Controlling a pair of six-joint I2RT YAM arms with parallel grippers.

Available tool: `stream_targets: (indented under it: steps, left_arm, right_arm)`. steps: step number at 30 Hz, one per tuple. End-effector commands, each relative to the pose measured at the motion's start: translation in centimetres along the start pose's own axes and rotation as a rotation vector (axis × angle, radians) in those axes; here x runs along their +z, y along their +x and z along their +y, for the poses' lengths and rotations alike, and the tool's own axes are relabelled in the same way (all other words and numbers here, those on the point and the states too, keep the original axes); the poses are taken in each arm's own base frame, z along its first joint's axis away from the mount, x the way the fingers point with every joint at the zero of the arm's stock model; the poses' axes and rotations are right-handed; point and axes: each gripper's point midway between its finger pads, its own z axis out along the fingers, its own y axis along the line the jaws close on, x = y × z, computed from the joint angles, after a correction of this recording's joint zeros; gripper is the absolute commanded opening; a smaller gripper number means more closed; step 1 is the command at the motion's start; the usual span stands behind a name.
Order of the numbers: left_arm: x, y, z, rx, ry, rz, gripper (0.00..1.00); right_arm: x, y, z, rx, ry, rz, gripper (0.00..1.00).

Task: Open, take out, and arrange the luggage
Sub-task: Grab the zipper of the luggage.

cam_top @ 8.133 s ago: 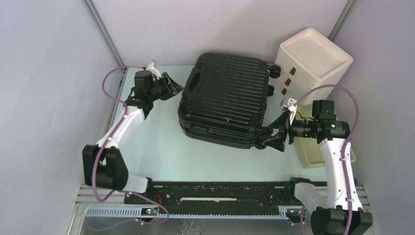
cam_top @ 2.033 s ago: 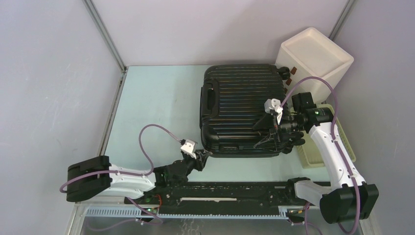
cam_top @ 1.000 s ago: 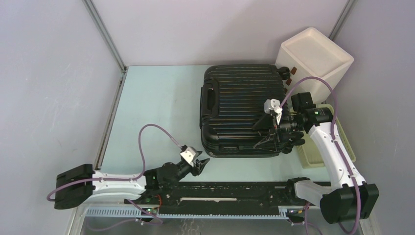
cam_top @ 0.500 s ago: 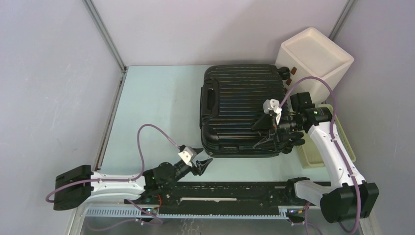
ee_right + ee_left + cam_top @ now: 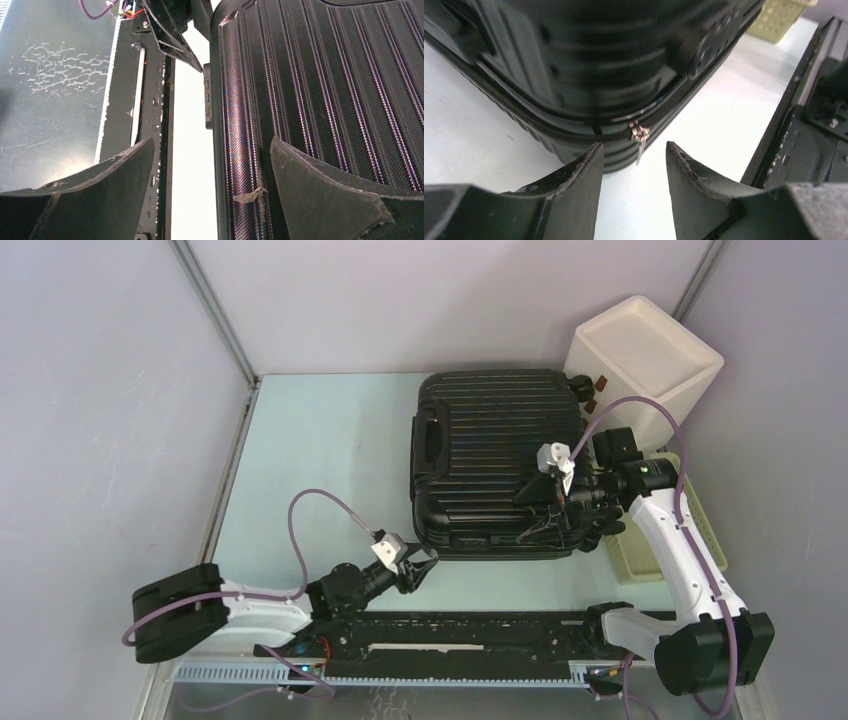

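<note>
Lying low, left arm [image 5: 262,602] points parted fingers [image 5: 574,175] at luggage [image 5: 497,455]

This is a robotics lab test cell: plain pale wall panels [image 5: 100,390] and bare metal corner posts [image 5: 212,312] box in a light tabletop [image 5: 320,460], and at 6 o'clock a black mounting rail [image 5: 450,635] carries the purple-cabled left arm [image 5: 250,608] and right arm [image 5: 685,560].

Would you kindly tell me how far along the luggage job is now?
Done: nothing yet; the luggage lies flat, zipped closed. In hand: the left gripper, open, is lined up on the zipper pull at the near corner; the right gripper is open at the near right edge. Left: unzip, open, unpack, arrange.
</note>
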Motion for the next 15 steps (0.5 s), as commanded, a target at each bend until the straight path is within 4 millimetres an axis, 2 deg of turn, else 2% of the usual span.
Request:
stream_targets:
  steps: [1, 8, 15]
  left_arm:
    - [-1.3, 3.5, 0.0, -0.02, 0.028, 0.086, 0.51]
    - [-1.5, 4.1, 0.8, -0.057, -0.023, 0.095, 0.51]
    - [-0.7, 3.2, 1.2, -0.114, -0.073, 0.065, 0.51]
  right_arm:
    - [0.0, 1.8, -0.2, 0.046, 0.013, 0.074, 0.95]
    - [0.0, 1.8, -0.2, 0.046, 0.012, 0.078, 0.95]
    - [0.1, 2.0, -0.2, 0.049, 0.008, 0.084, 0.95]
